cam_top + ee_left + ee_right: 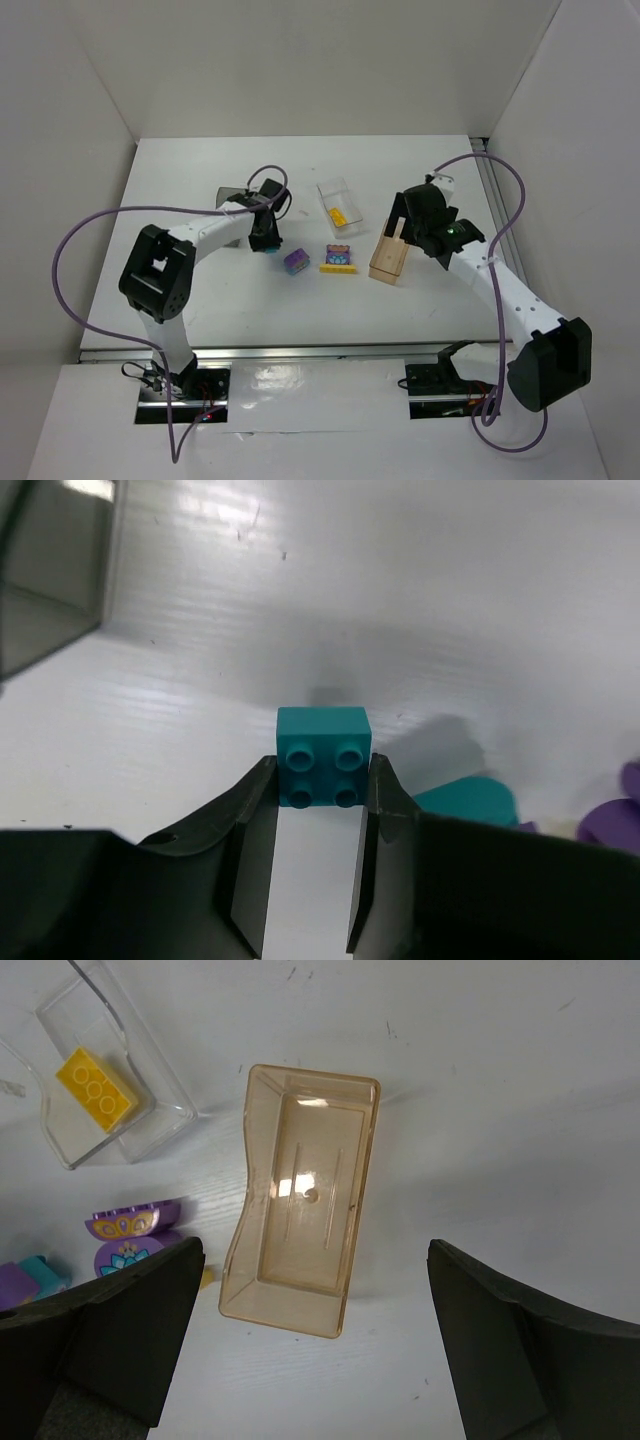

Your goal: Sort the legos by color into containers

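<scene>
Plastic, hard and light: teal brick (322, 755), a small two-by-two, pinched at the tips of the left end effector (322, 777), one finger flat against each smooth side wall, studs facing the wrist camera. Closed on it, narrow. Cannot tell whether clear of the counter (450, 600) or resting on it. From above, low over the counter near the dark grey container (230, 194), with a purple brick (295, 260) just beside on the right.

Judged rigid: no give under the pads, nothing to crush. Glossy walls probably slippery, so apt to twist or squirt out if gripped off-centre or by the very tips alone. Best taken as here: across two opposite flat walls, square on, on the body rather than over the studs. Little weight, so no sag expected in carrying. Likely to bounce if dropped from any height, so better released low inside a container.

Right end effector (315, 1335) spread wide, holding nothing, hanging over the tan container (300, 1210), bare inside. Clear container (60, 1020) just beyond, one yellow brick (95, 1085) in it. On the counter between tan container and purple brick: a purple decorated piece (339, 252) just beside a thin yellow plate (338, 268). Plate probably the harder pick: flat, thin, only edges to pinch.
</scene>
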